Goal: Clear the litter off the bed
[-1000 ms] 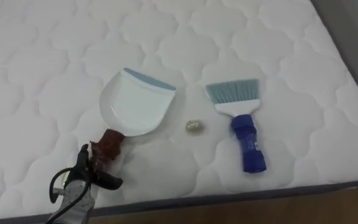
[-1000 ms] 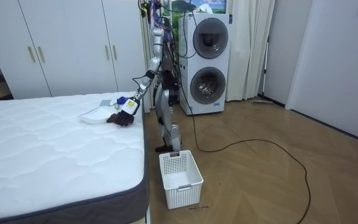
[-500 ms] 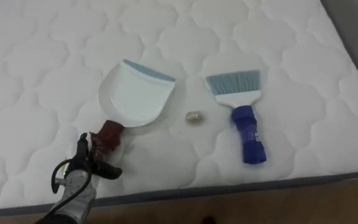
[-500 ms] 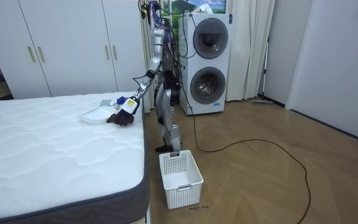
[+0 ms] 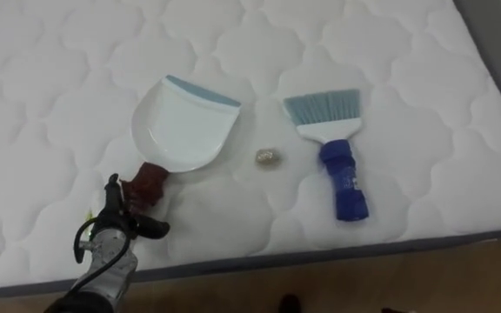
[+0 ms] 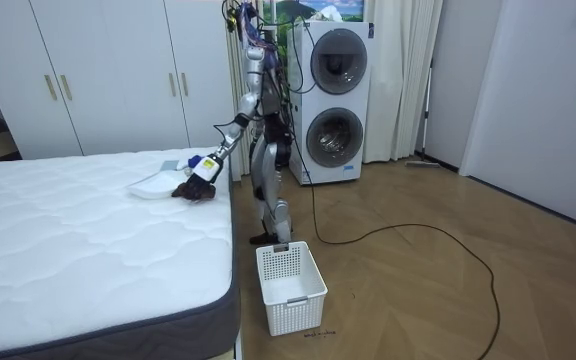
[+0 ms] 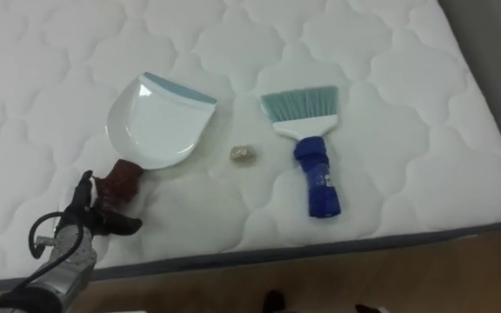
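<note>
Robot is noted standing at the edge of the bed [image 5: 50,78], washing machines [image 6: 340,100] behind it. Laid out on the mattress: a white dustpan [image 5: 185,126] with a reddish handle [image 5: 145,183], a small crumpled scrap [image 5: 268,158] just off the pan's right side, and a blue-handled brush [image 5: 337,165] further right, apart from both. The left hand [image 5: 114,239] is placed just short of the handle, fingers spread and loose, nothing gripped (contact with the handle cannot be told). Step judged in hand: reaching for the dustpan. Next, the fingers would need to be closed round the handle squarely, so the pan is not nudged off line from the scrap.
</note>
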You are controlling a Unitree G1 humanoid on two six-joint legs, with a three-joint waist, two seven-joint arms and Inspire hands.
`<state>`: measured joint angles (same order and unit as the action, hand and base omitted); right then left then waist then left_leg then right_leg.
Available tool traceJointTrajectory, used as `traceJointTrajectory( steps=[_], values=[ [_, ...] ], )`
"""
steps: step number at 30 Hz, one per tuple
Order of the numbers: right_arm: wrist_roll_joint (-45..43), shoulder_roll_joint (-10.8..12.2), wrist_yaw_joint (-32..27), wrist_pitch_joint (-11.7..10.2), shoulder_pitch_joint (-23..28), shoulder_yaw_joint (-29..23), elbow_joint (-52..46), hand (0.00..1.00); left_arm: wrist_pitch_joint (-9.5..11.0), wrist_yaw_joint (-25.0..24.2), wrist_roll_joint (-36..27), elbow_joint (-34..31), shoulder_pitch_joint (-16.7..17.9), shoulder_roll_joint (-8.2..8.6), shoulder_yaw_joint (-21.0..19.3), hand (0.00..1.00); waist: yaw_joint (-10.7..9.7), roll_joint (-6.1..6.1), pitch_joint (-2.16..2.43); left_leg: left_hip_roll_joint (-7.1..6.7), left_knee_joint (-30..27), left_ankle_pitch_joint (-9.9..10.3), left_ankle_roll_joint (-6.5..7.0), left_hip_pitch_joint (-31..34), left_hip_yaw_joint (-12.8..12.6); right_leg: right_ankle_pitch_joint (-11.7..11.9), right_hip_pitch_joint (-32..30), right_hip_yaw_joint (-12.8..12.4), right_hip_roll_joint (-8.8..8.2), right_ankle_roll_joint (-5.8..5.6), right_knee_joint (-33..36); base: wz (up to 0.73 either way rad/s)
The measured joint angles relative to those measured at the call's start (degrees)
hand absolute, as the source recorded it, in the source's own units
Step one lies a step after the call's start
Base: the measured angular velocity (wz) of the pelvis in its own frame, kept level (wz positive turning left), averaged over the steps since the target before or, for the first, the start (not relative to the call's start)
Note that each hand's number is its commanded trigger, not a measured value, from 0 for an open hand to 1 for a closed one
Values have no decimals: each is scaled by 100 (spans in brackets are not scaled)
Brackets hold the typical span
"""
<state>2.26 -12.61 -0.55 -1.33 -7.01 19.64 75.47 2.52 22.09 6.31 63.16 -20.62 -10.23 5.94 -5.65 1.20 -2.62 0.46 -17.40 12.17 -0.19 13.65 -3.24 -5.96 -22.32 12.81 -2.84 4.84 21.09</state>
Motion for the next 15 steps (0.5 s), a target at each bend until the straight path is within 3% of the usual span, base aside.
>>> traceJointTrajectory(
  steps=[7, 15],
  values=[
    [-15, 0, -16, 10, -91, 151, -8, 0, 0, 104, -1, 21, -57, 3, 59, 0, -56, -11, 11, 9, -237, -3, 3, 228, -150, 3, -198, -18, -36, 2, 90, -4],
    [-32, 23, -29, 4, -227, 156, -15, 0, 4, 111, -331, 441, -480, -9, 101, 0, -217, -26, 2, 12, -339, -2, 4, 382, -175, -9, -308, -56, -43, 6, 160, 3]
  ],
)
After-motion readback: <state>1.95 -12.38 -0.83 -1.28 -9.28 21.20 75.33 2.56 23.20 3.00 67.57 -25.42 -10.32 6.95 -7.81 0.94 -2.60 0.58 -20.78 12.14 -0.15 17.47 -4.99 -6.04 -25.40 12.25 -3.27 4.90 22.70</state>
